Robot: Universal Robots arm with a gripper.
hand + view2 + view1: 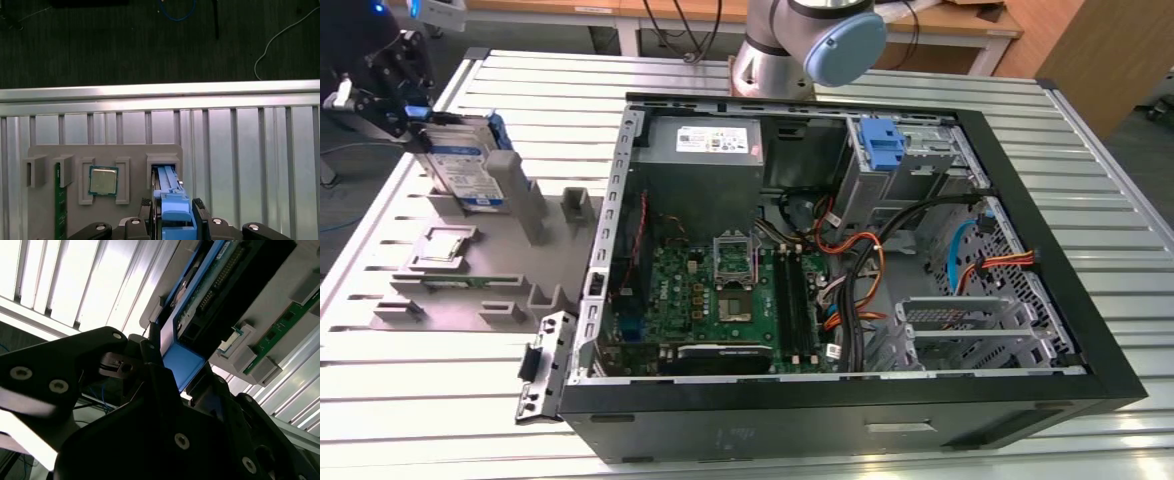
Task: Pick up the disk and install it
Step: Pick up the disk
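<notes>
Two black fingers (198, 206) of the pincer (172, 212) tight on the flat, blue-framed disk (166, 181), upright in a grey holder (102, 152)

We've got the case (854, 398) open on top, so loads of room to reach in. Cables (861, 270) sprawl through the middle right beside the drive cage (961, 325) though, and walls of the grey fixture (467, 300) hug the disk (464, 165).
</notes>
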